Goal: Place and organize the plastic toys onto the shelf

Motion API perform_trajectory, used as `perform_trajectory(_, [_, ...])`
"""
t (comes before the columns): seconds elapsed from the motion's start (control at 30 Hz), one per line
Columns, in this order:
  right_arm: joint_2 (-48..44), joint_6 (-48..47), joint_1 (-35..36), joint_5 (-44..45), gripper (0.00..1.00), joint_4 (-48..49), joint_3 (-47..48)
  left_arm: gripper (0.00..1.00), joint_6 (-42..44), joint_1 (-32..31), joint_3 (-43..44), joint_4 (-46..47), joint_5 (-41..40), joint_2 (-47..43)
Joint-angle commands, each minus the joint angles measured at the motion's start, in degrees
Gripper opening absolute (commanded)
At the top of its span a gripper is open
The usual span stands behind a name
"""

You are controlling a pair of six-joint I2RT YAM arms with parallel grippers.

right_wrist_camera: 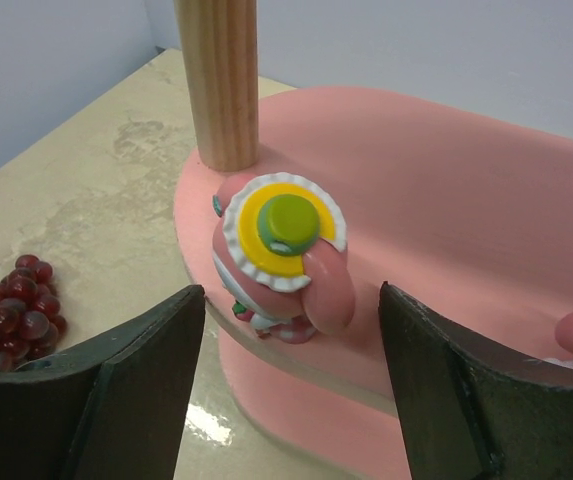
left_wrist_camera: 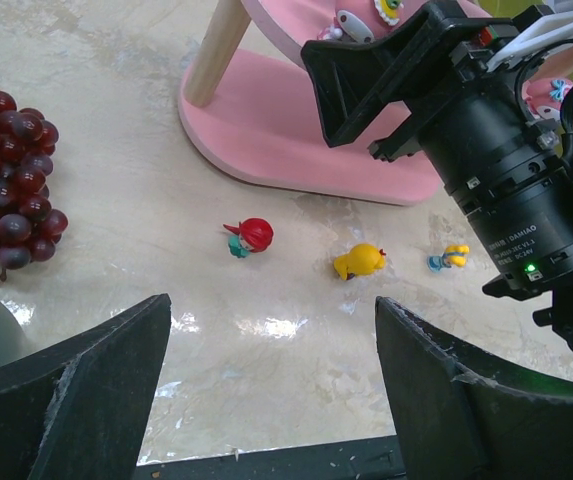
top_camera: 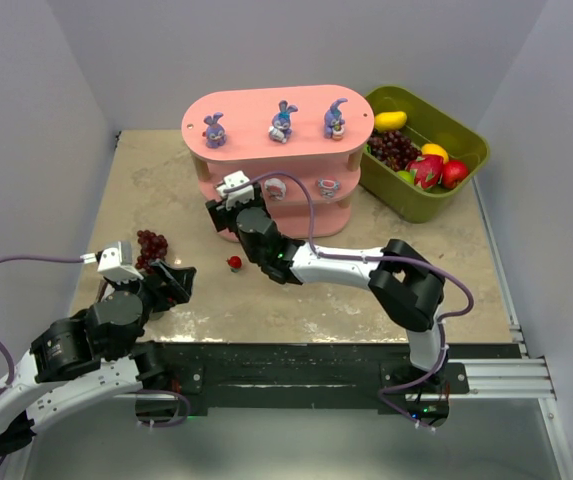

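The pink shelf [top_camera: 266, 105] carries three purple-blue bunnies [top_camera: 283, 121] on its top board. Two pink-and-white toys [top_camera: 276, 188] show on the middle board. My right gripper [top_camera: 228, 200] is open at that board's left end. In the right wrist view its jaws [right_wrist_camera: 291, 295] stand wide on either side of a third pink-and-white toy [right_wrist_camera: 281, 250], which stands on the board [right_wrist_camera: 466, 200] untouched. A red toy [left_wrist_camera: 254, 235], a yellow toy [left_wrist_camera: 359, 261] and a small yellow-and-blue toy [left_wrist_camera: 450, 257] lie on the table before the shelf. My left gripper [left_wrist_camera: 271, 310] is open and empty, near them.
A dark red grape bunch [top_camera: 151, 245] lies on the table left of the shelf, close to my left gripper. An olive-green bin [top_camera: 466, 135] with fake fruit stands at the back right. The right arm [left_wrist_camera: 496, 150] reaches across above the small toys. A wooden post [right_wrist_camera: 218, 80] stands just behind the pink-and-white toy.
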Motion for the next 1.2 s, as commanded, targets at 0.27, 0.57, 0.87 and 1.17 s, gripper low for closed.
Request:
perform_trajectory(0.27, [-8.79, 3.01, -0.02, -1.16, 0.75, 0.50, -3.11, 0.87, -0.90, -0.07, 0.40, 0.30, -1.82, -0.23])
perform_trajectory(0.57, [-12.75, 7.23, 0.42, -1.33, 0.71, -5.30, -4.60, 0.87, -0.99, -0.07, 0.40, 0.22, -1.82, -0.58])
perform_trajectory(0.87, [-14.07, 11.54, 0.86, -4.07, 0.30, -7.68, -4.96, 0.87, -1.16, -0.07, 0.40, 0.13, -1.82, -0.67])
perform_trajectory(1.17, [-12.23, 11.81, 1.30, -3.98, 0.08, -7.68, -3.46, 0.87, -1.07, -0.07, 0.40, 0.04, -1.82, -0.67])
